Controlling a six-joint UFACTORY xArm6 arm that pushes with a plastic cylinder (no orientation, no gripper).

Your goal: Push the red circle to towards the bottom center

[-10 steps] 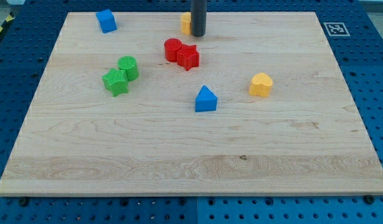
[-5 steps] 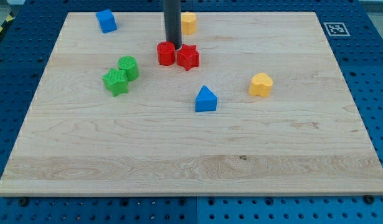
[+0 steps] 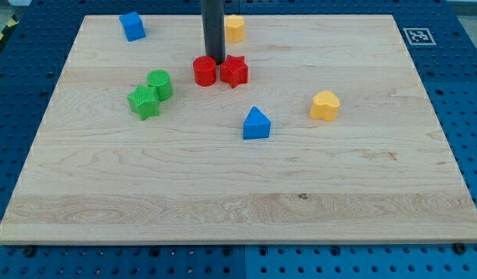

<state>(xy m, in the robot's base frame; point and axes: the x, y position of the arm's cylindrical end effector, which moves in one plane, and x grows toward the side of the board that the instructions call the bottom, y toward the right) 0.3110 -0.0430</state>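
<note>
No pincer on this rig. My tip (image 3: 215,61) sits just behind the red circle (image 3: 205,70), beside the red star (image 3: 234,71), placed to push it toward the worktop's (image 3: 222,201) bottom centre.

The rod (image 3: 213,27) comes straight down from the view's top edge, dark and upright (no tilt that shows). My tip (image 3: 215,60) sits low in the upper middle of the view. The arm above the rod is out of frame.
</note>
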